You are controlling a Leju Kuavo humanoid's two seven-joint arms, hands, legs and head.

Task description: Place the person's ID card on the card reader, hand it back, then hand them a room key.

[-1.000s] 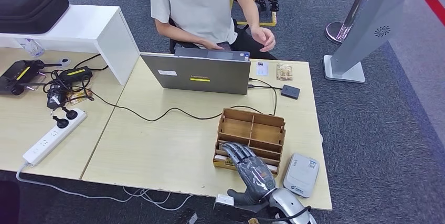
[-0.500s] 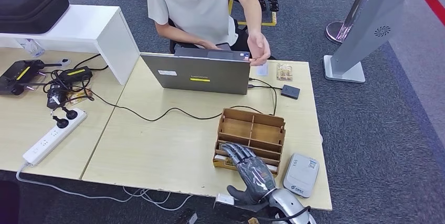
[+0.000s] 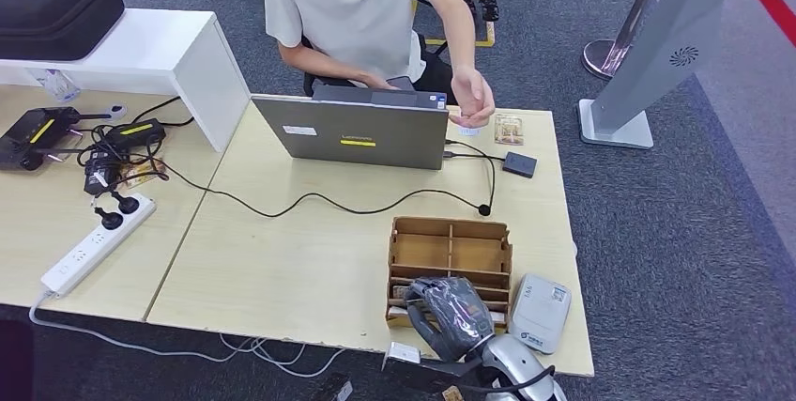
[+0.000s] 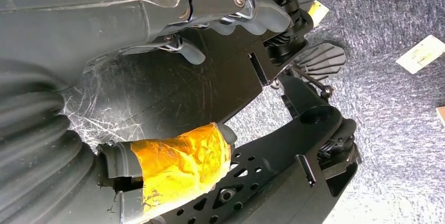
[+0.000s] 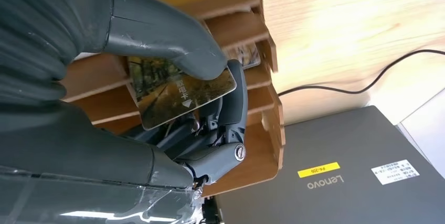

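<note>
My right hand (image 3: 452, 312) curls at the front slots of the wooden card organizer (image 3: 451, 249) near the table's front edge. In the right wrist view this hand (image 5: 78, 103) pinches a room key card (image 5: 181, 95), printed with a landscape photo, between thumb and fingers just outside the slots. The grey card reader (image 3: 540, 312) lies right of the organizer. Behind the laptop (image 3: 352, 133) sits a person whose hand (image 3: 474, 96) reaches over the far table edge, partly covering the ID card (image 3: 466, 127). My left hand (image 4: 173, 19) hangs over the carpet, holding nothing, fingers apart.
A second small card (image 3: 509, 129) and a small black box (image 3: 519, 163) lie at the far right of the table. A black cable (image 3: 310, 199) runs across the middle. A power strip (image 3: 94, 243) and cabled devices (image 3: 117, 147) crowd the left table.
My right hand's fingers, stretched into the organizer's front slot before, have curled and now hold a card. The organizer shifted and squared up. The person's hand came forward over the far edge.
</note>
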